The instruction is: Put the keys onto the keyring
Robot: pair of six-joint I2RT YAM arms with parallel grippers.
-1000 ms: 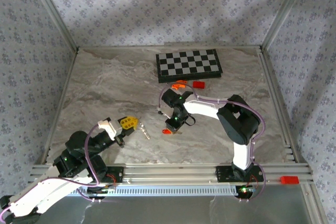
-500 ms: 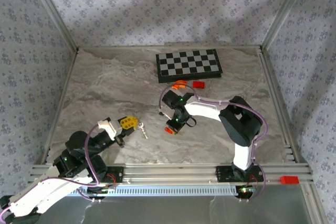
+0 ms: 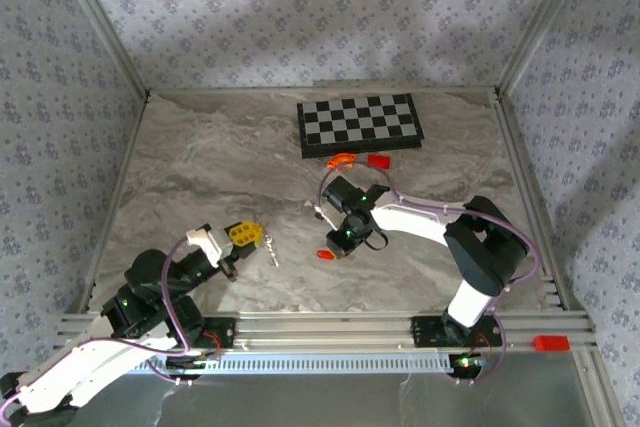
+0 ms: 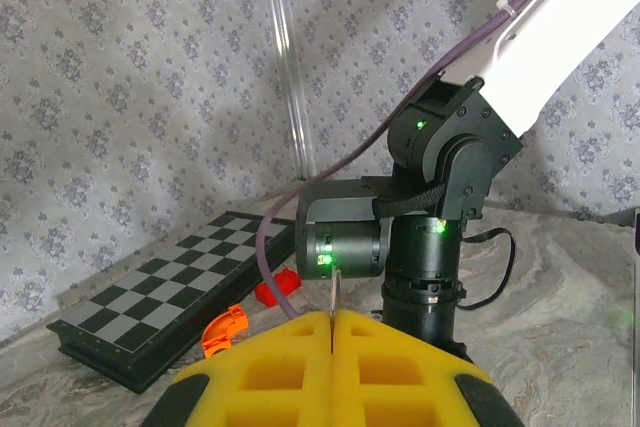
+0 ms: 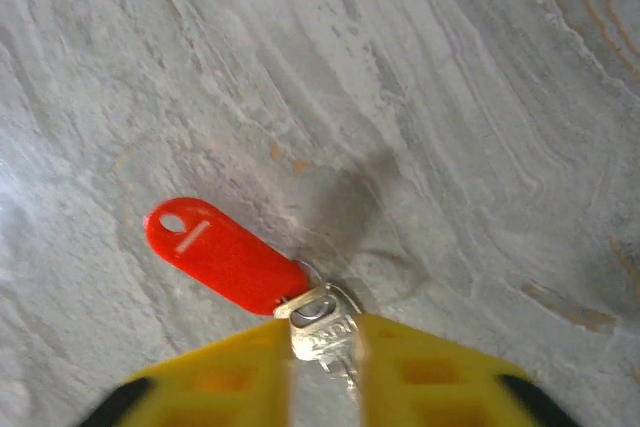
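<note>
The keys are a small red oblong tag [image 5: 225, 255] joined to a silver key [image 5: 325, 332]; they lie on the marble table, and from above show as a red speck [image 3: 325, 254]. My right gripper [image 5: 325, 357] points down over them, yellow fingers [image 5: 230, 372] apart on either side of the silver key. My left gripper [image 3: 250, 236] is shut on the keyring [image 3: 270, 248], a thin silvery piece hanging off its tips. In the left wrist view the keyring [image 4: 333, 297] shows edge-on, pinched between the yellow pads [image 4: 280, 367].
A black-and-white chessboard [image 3: 360, 124] lies at the back of the table. Just in front of it are an orange curved piece [image 3: 341, 159] and a red block [image 3: 378, 160]. The right arm's wrist [image 4: 430, 247] stands close ahead of my left gripper. Metal rails [image 3: 330, 329] run along the near edge.
My right gripper was shut and its jaws now stand apart around the silver key. The right arm's elbow has swung to the right. The left arm holds still.
</note>
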